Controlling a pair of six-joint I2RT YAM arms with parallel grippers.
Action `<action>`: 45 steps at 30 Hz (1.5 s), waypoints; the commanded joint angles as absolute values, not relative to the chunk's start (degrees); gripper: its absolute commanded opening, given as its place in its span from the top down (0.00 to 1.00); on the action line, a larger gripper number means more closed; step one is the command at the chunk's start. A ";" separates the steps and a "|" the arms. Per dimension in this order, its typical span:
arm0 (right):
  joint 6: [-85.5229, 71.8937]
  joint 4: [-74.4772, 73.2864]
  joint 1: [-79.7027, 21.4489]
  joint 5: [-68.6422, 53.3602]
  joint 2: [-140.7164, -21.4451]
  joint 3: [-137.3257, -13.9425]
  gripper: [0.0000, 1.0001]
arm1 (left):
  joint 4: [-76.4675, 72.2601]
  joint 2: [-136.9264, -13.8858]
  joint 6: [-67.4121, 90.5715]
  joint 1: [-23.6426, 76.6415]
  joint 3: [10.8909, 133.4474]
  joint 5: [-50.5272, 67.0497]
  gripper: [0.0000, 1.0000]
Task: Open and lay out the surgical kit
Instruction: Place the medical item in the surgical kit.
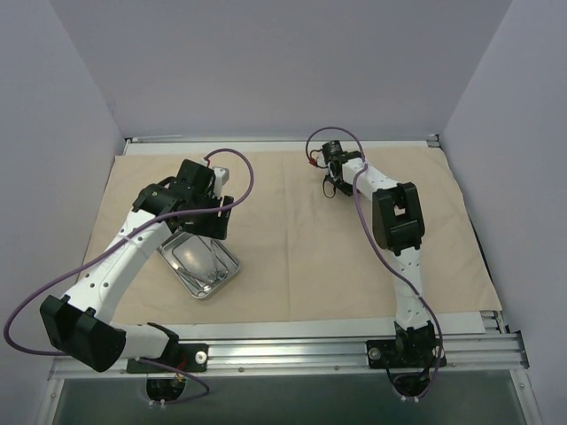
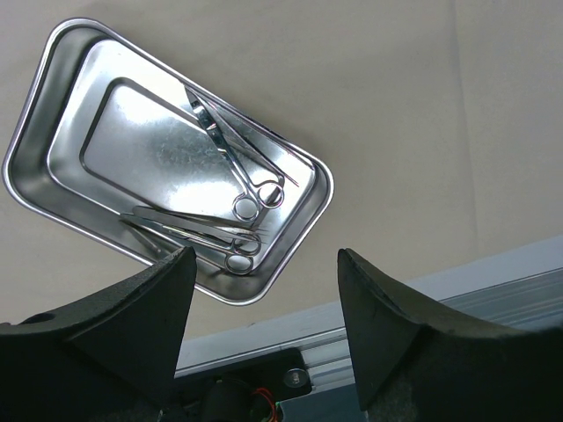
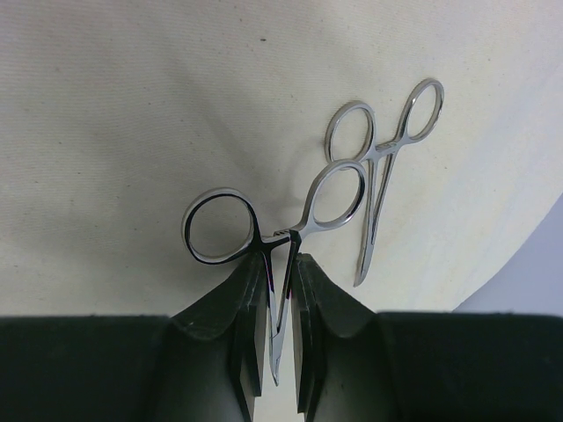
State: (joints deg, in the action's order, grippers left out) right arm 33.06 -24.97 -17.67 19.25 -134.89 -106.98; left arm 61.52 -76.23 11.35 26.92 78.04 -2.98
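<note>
The beige cloth wrap (image 1: 292,257) lies spread flat over the table. On its left part stands the steel tray (image 1: 188,255), seen from the left wrist as a shiny rounded rectangle (image 2: 141,132) holding scissors (image 2: 237,167) and several thin forceps (image 2: 198,233). Above the tray's far end hangs my left gripper (image 1: 208,221), open and empty (image 2: 266,257). My right gripper (image 1: 330,184) is low over the far middle of the cloth, shut (image 3: 281,264) on a ring-handled forceps (image 3: 220,191), rings pointing away from the fingers. Another forceps (image 3: 374,202) lies on the cloth just beyond it.
An aluminium rail (image 1: 292,350) runs along the near edge, also visible below the left fingers (image 2: 493,281). White walls close in the table on three sides. The cloth's right edge (image 1: 483,266) reaches almost to the wall.
</note>
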 commanded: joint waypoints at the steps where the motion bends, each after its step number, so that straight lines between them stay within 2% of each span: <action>1: 32.17 -26.10 -17.67 18.72 -136.58 -108.37 0.89 | 61.79 -76.46 11.07 27.07 80.51 -3.25 0.26; 11: 31.82 -25.58 -17.67 18.28 -135.44 -106.52 0.76 | 60.82 -76.46 11.16 26.89 79.81 -2.11 0.25; 20: 30.33 -25.49 -17.75 17.84 -134.39 -106.35 0.73 | 60.47 -76.29 11.86 26.37 79.28 -1.93 0.25; 25: 24.80 -27.24 -18.45 16.71 -129.30 -109.24 0.71 | 60.73 -76.20 13.36 25.67 79.36 -3.69 0.20; 27: 20.77 -27.77 -19.16 16.17 -124.21 -109.34 0.64 | 60.47 -76.38 13.80 24.97 79.45 -4.39 0.09; 29: 18.03 -27.77 -20.64 16.17 -118.95 -107.94 0.55 | 60.29 -76.73 14.67 24.17 79.54 -5.27 0.07; 36: 5.20 -24.44 -22.16 11.43 -106.62 -100.74 0.43 | 55.82 -76.20 19.07 15.57 76.82 0.68 0.03; 39: 3.43 -20.67 -20.92 10.28 -104.94 -96.70 0.43 | 55.10 -77.86 19.16 14.24 77.16 3.16 0.00; 42: 4.04 -19.08 -19.95 12.81 -105.73 -96.24 0.43 | 55.46 -79.01 19.25 14.24 77.96 4.57 0.07; 43: 4.13 -17.59 -19.17 13.96 -106.25 -96.15 0.47 | 55.81 -79.01 19.51 14.15 78.13 4.57 0.08; 44: 3.78 -16.88 -18.55 14.84 -107.65 -96.41 0.62 | 55.90 -79.01 19.86 14.06 78.13 4.66 0.08; 45: 3.61 -16.35 -18.11 15.90 -108.71 -96.85 0.70 | 55.99 -78.67 20.04 13.98 78.22 4.92 0.09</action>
